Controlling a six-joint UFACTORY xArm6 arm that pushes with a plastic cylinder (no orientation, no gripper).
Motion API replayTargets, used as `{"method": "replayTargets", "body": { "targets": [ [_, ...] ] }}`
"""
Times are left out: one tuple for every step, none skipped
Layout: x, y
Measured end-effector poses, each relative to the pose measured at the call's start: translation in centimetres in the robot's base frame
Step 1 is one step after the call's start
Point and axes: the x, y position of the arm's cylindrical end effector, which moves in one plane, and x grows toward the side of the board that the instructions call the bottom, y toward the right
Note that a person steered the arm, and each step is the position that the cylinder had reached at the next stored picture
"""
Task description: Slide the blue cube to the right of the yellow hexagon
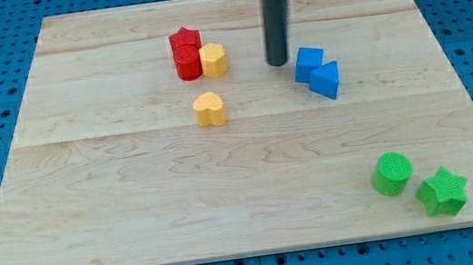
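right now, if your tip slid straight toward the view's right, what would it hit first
Most likely the blue cube: my tip sits just off its left side, a small gap apart. The blue triangular block lies beyond, lower right. Depth is hard to judge, so contact could be glancing.

2 red blocks point(186, 53), 2 yellow point(212, 83), 2 blue point(316, 71), 2 green point(419, 182), on a pale wooden board point(137, 210).

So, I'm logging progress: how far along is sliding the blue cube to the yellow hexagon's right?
Partly done: the blue cube already lies on the view's right of the yellow hexagon, but well apart, touching the blue triangle. In hand: my tip stands just left of the cube. Left: bringing the cube nearer.
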Motion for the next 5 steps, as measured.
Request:
{"method": "replayTargets", "body": {
  "targets": [
    [-1.4,4.8],
    [-0.9,9.9],
    [3.9,12.3],
    [3.6,10.3],
    [0.4,5.9]
  ]
}}
